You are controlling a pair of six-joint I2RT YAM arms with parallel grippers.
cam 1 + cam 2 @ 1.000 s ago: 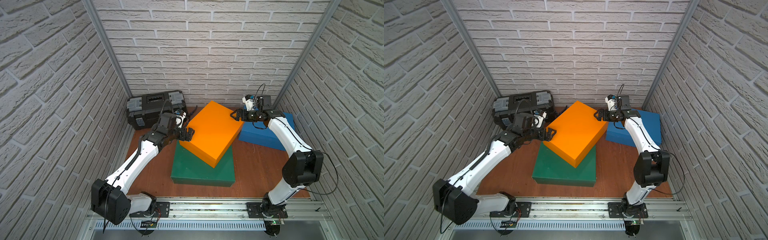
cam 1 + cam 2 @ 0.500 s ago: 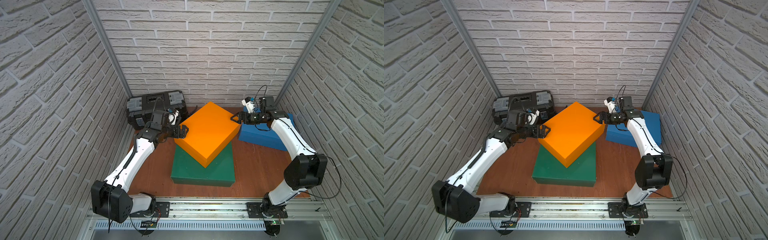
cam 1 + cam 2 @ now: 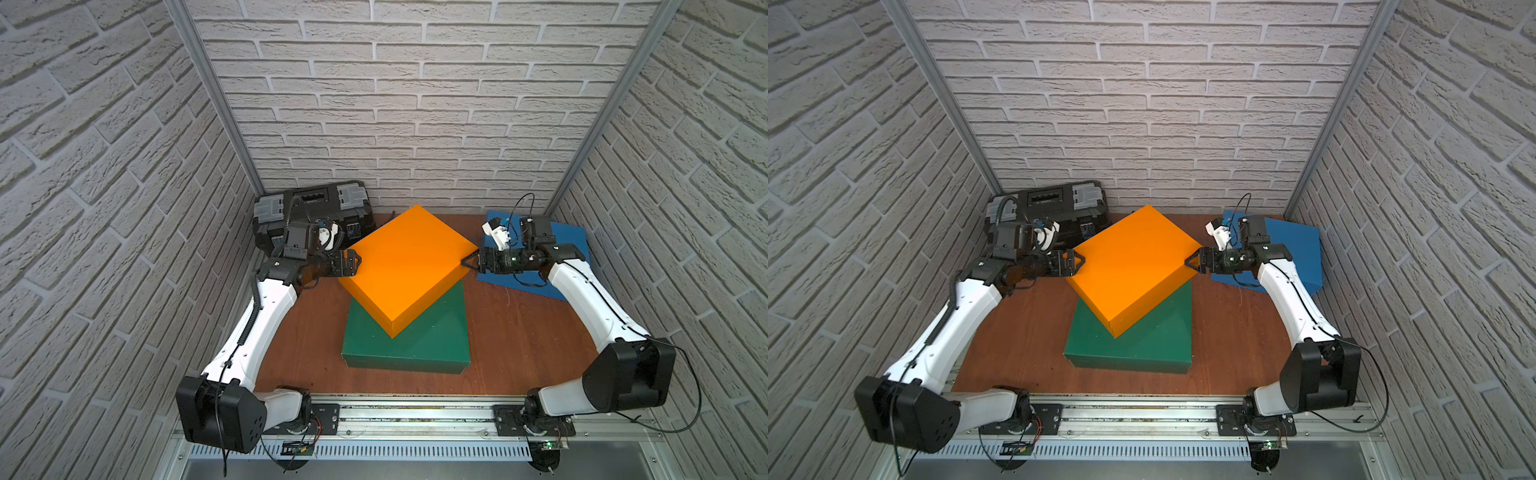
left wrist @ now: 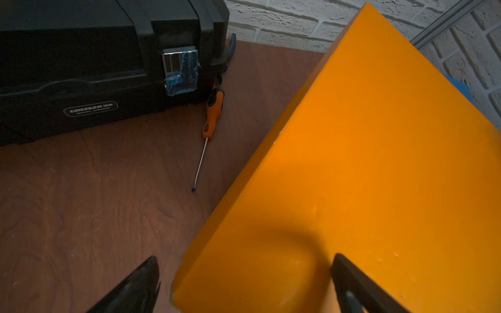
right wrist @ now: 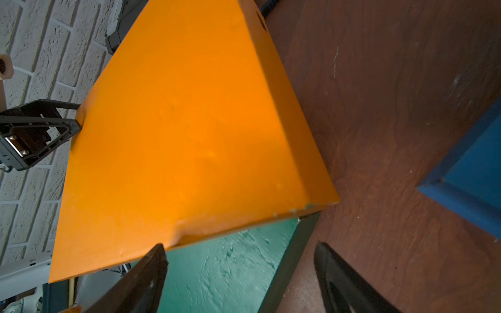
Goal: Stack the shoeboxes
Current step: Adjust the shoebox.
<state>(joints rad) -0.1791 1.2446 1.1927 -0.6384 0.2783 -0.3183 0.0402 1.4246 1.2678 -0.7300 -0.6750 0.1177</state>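
The orange shoebox [image 3: 407, 266] [image 3: 1129, 266] lies askew on the dark green shoebox [image 3: 415, 345] [image 3: 1142, 336] in the middle of the floor. The blue shoebox [image 3: 571, 237] [image 3: 1296, 245] sits at the back right, partly hidden by my right arm. My left gripper [image 3: 356, 262] [image 4: 245, 258] is open around the orange shoebox's [image 4: 366, 162] left corner, one finger over the lid and one beside it. My right gripper [image 3: 465, 262] [image 5: 240, 245] is open at the orange shoebox's [image 5: 176, 135] right corner, above the green lid [image 5: 225, 271].
A black toolbox [image 3: 316, 208] [image 4: 81, 67] stands at the back left, just behind my left wrist. An orange-handled screwdriver [image 4: 212, 113] lies on the brown floor next to it. Brick walls close in on three sides. The arm rail [image 3: 415, 415] runs along the front.
The orange shoebox has slid a little left and turned on the green one. My left gripper drew back leftward with its corner. My right gripper moved forward along the edge to the right corner.
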